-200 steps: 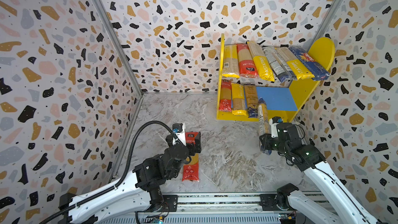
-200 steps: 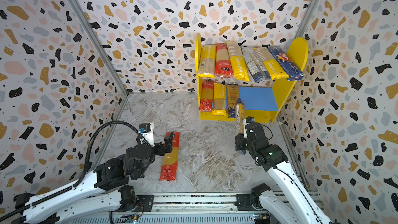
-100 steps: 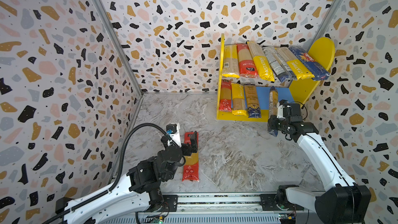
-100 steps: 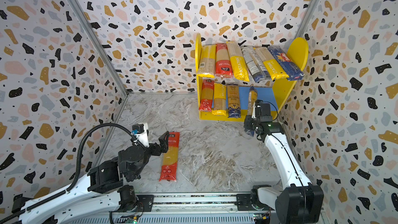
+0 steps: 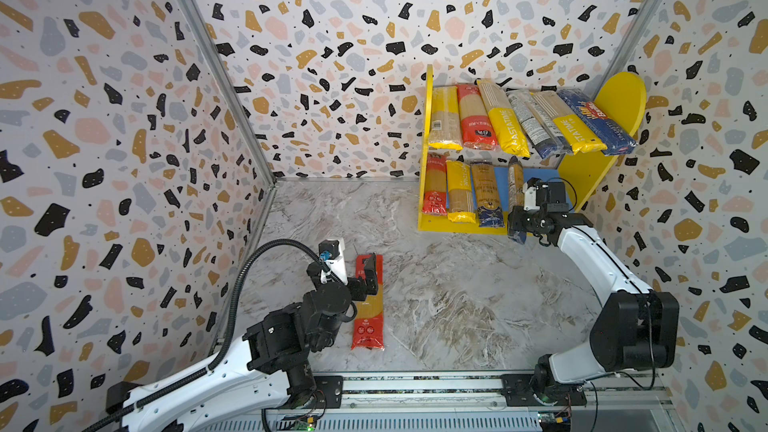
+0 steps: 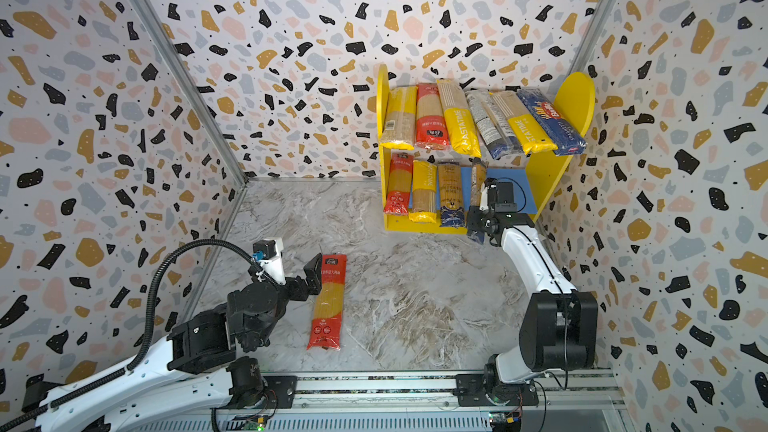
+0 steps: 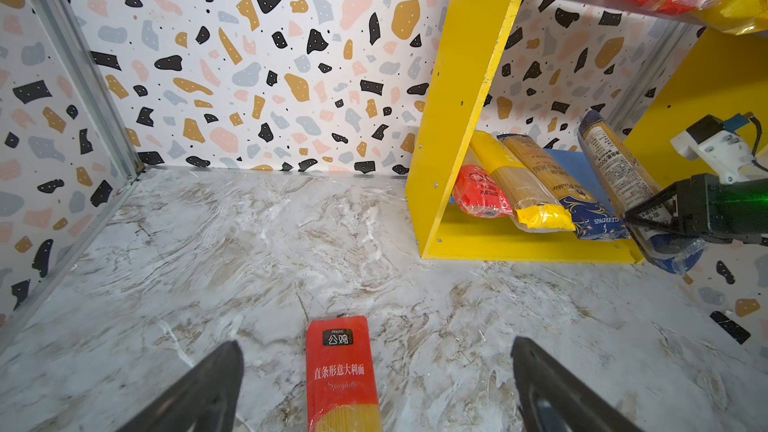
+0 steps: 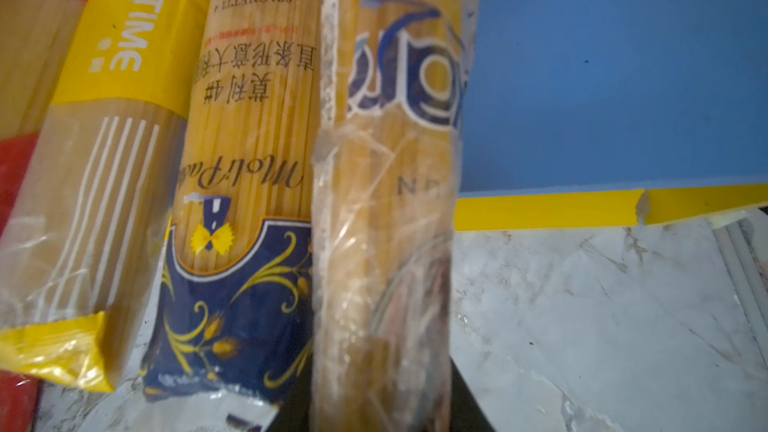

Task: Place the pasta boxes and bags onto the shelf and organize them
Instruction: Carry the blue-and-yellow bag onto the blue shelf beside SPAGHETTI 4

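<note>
A clear spaghetti pack with a dark blue end (image 5: 515, 178) juts from the blue lower board (image 8: 602, 76) of the yellow-sided wooden shelf (image 5: 619, 97) at 2 o'clock in both top views, pinched by the right gripper (image 5: 516, 224). At 7 o'clock, the left gripper (image 7: 376, 344) hovers, jaws spread, over a red spaghetti pack (image 5: 368, 317) on the marble floor (image 5: 457, 305).

Pack (image 5: 367, 326) on floor (image 5: 457, 305) (left of shelf (image 5: 619, 101))
</note>
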